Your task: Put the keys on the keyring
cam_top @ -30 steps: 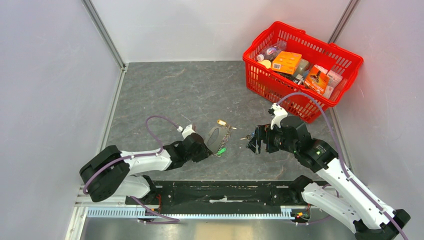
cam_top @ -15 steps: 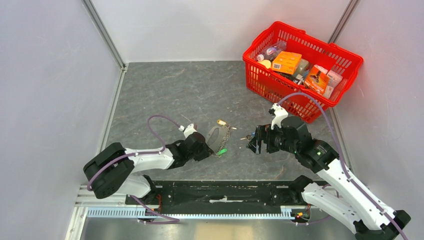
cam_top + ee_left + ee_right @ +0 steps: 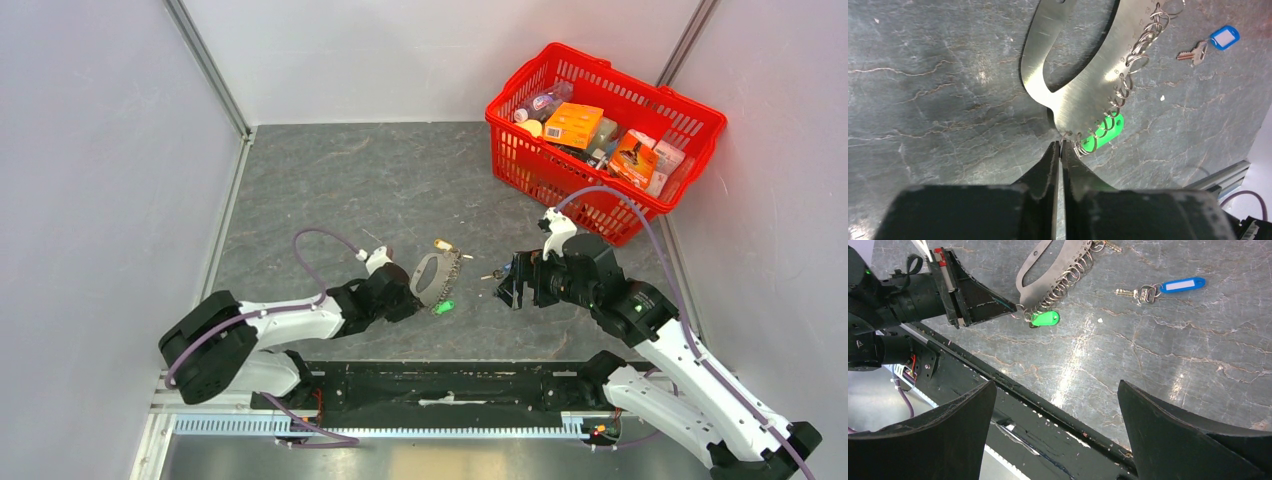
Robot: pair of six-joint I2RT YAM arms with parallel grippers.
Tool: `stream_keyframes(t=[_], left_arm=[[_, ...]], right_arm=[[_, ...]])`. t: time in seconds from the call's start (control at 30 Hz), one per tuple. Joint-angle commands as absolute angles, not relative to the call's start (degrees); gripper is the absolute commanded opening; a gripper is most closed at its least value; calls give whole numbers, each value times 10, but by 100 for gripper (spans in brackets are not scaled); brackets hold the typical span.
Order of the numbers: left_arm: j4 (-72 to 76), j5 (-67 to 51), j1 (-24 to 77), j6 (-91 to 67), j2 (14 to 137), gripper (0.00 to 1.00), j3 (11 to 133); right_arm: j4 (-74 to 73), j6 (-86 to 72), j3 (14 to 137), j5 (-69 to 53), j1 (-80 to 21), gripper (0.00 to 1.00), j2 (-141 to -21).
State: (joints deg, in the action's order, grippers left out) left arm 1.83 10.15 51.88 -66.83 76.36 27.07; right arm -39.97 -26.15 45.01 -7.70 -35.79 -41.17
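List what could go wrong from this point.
1. The left gripper pinches only the very end of the keyring. Such a thin hold could slip if the keyring is lifted.
2. The key with its blue tag lies flat on the table, apart from the keyring. The wide-open right gripper may struggle to pick up something so small.
3. The green tag sits beside the grip point and could obstruct threading.
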Motion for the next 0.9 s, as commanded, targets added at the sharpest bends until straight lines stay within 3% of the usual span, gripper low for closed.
stream_keyframes(t=[0.0, 0.4, 0.6, 0.87], left_arm=[[-24, 106, 520, -625, 717, 2, 299], [-73, 26, 494, -516, 730, 2, 339], [-144, 46, 469, -459, 745, 2, 381], [-234, 36, 432, -393, 722, 2, 503]], right_arm=[[-394, -264, 449, -79, -361, 99, -404], [-395, -266, 448, -87, -361, 99, -413], [-399, -265, 446, -83, -361, 99, -409], [-393, -264, 447, -80, -361, 99, -414]])
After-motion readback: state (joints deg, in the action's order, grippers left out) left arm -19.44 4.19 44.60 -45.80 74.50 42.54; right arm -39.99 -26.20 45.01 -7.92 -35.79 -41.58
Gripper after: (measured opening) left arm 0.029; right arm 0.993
